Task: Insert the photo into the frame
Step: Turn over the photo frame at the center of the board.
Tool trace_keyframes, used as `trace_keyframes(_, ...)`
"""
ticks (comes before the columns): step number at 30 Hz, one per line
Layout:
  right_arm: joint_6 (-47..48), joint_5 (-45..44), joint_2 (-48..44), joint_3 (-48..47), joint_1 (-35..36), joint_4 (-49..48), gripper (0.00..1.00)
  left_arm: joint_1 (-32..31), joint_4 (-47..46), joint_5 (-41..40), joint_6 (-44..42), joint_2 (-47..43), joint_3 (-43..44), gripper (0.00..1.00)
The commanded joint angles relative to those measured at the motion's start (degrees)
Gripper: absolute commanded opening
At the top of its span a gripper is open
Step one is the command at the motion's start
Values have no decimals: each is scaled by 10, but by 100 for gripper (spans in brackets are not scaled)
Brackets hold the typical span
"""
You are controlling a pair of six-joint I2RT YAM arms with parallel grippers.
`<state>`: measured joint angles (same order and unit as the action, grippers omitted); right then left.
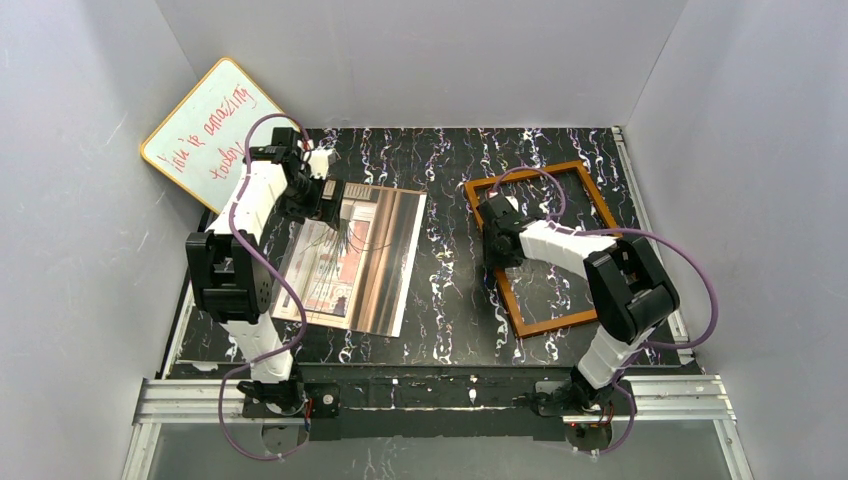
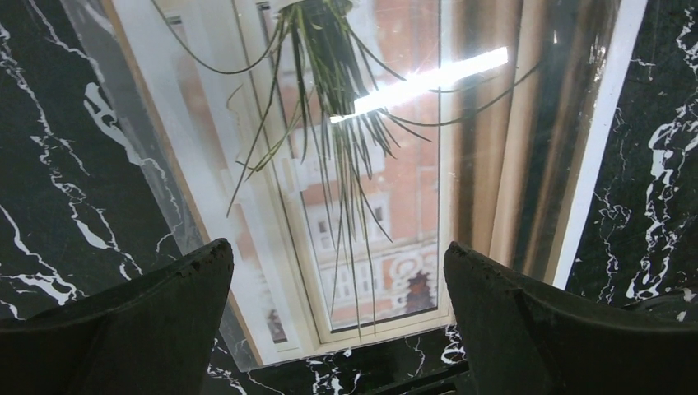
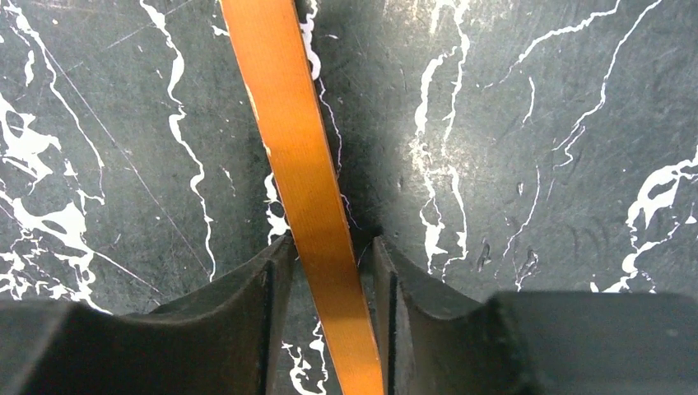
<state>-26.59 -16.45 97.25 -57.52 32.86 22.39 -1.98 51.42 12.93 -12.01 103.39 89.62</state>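
So, quick status from my end: the photo is lying flat on the black marbled counter, on the left side, with the dark spiky plant and the bright window facing up. It's well apart from the frame, which sits flat on the right side of the counter, turned at an angle. Through the frame's opening I only see the counter's marble pattern, and the photo is wholly outside it. My left pincer is spread as wide as it goes over the far end of the photo, with the print's short edge running across the gap between the fingers in the wrist view and nothing gripped. My right pincer is down at the frame's left rail, and the orange-brown strip runs right between its two fingers. The left finger looks like it's against the wood, but there's a dark sliver on the other side, so I honestly can't tell if it's clamped or just straddling the rail. A whiteboard with red handwriting leans in the back left corner.
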Motion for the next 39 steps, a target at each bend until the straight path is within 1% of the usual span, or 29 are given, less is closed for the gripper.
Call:
trace_keyframes(1,2,-15,24,-12,4,-14,42,-16,38,23,0,-32,22,98)
trace_keyframes(6,-7,-15,48,-53,9,4,9,-18,49,55,15,-25,27,98)
trace_keyframes(7,-10,-15,50,-66,14,10,4,-18,50,61,17,-25,26,98)
trace_keyframes(8,-14,-12,51,-81,19,15,2,-18,50,66,19,-25,24,98)
trace_keyframes(13,-49,39,49,-182,49,45,1,-18,46,96,22,-25,17,98)
trace_keyframes(17,-96,80,44,-265,68,62,1,-18,47,99,29,-21,17,98)
trace_keyframes(20,-132,120,47,-329,69,87,1,-18,48,103,33,-24,16,98)
trace_keyframes(27,-218,247,41,-436,68,68,1,-18,57,125,42,-31,26,98)
trace_keyframes(30,-263,300,36,-459,62,39,1,-18,62,133,47,-33,40,98)
trace_keyframes(33,-328,371,22,-445,44,-26,1,-18,66,141,49,-35,52,98)
trace_keyframes(39,-407,440,6,-430,23,-96,1,-18,67,151,56,-37,74,98)
